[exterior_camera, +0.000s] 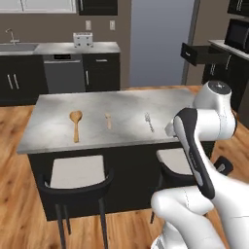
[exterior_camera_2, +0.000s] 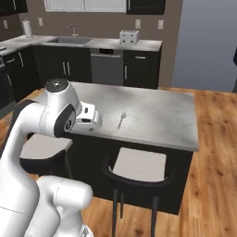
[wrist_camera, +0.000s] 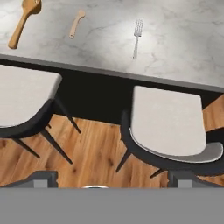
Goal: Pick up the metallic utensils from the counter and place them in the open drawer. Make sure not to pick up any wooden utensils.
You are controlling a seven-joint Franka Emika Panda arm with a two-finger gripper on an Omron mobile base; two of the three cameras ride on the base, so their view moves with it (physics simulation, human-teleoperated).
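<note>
Silver fork point(wrist_camera: 137, 37) lies on the marble counter point(wrist_camera: 183, 39); jaws' spread cannot be told; they grip nothing visible.

The arm point(exterior_camera: 206, 146) is built of smooth, glossy white shells with rounded, bulging links. Dark charcoal bands run along the joints, one curving in a long strip down the side of a link. A round grey cap point(exterior_camera_2: 57, 84) tops the highest joint. The wrist ends in a boxy white block with a small dark patch, and the hand's point(wrist_camera: 109, 178) finger tips are grey.
</note>
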